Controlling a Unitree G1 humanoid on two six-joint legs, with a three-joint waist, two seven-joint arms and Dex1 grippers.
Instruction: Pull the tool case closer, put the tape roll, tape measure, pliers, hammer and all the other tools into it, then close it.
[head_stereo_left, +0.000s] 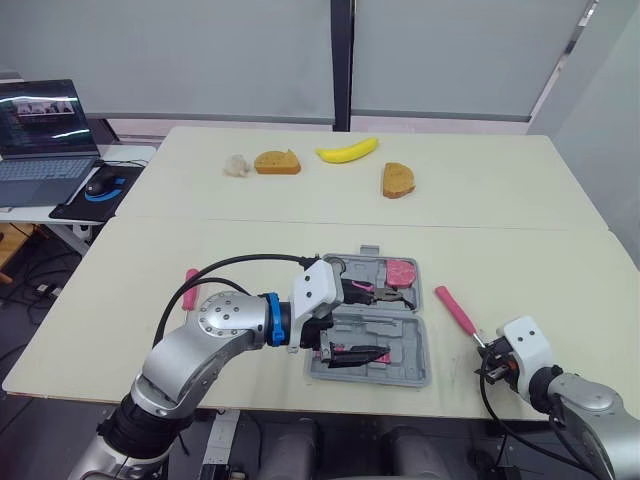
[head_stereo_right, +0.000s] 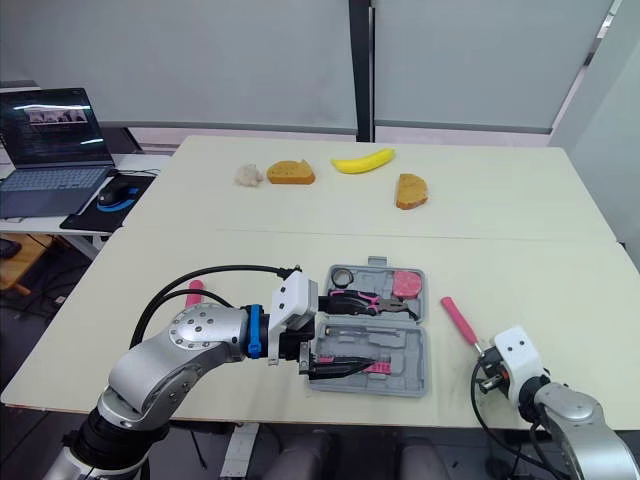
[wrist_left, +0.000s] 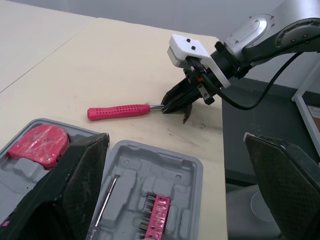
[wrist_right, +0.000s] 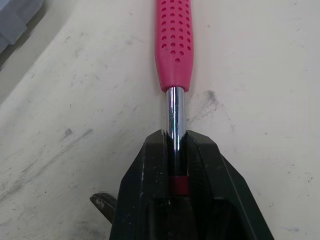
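The grey tool case (head_stereo_left: 415, 372) lies open near the table's front edge. Its far half holds a pink tape measure (head_stereo_left: 401, 271), pink-handled pliers (head_stereo_left: 378, 292) and a dark ring, perhaps the tape roll (head_stereo_right: 344, 275). In the near half sits a pink bit holder (wrist_left: 157, 212). My left gripper (head_stereo_left: 372, 352) hovers open over that near half, its fingers (wrist_left: 65, 190) spread wide. To the right of the case the pink-handled hammer (head_stereo_left: 455, 308) lies on the table. My right gripper (wrist_right: 174, 150) is shut on its metal shaft (wrist_right: 175, 107) close to the head.
A second pink-handled tool (head_stereo_left: 191, 285) lies left of my left arm. A banana (head_stereo_left: 348, 150), two bread slices (head_stereo_left: 277, 162) and a pale lump (head_stereo_left: 236, 165) sit on the far table. A laptop (head_stereo_left: 45, 135) and mouse (head_stereo_left: 100, 184) are on a side table at the left.
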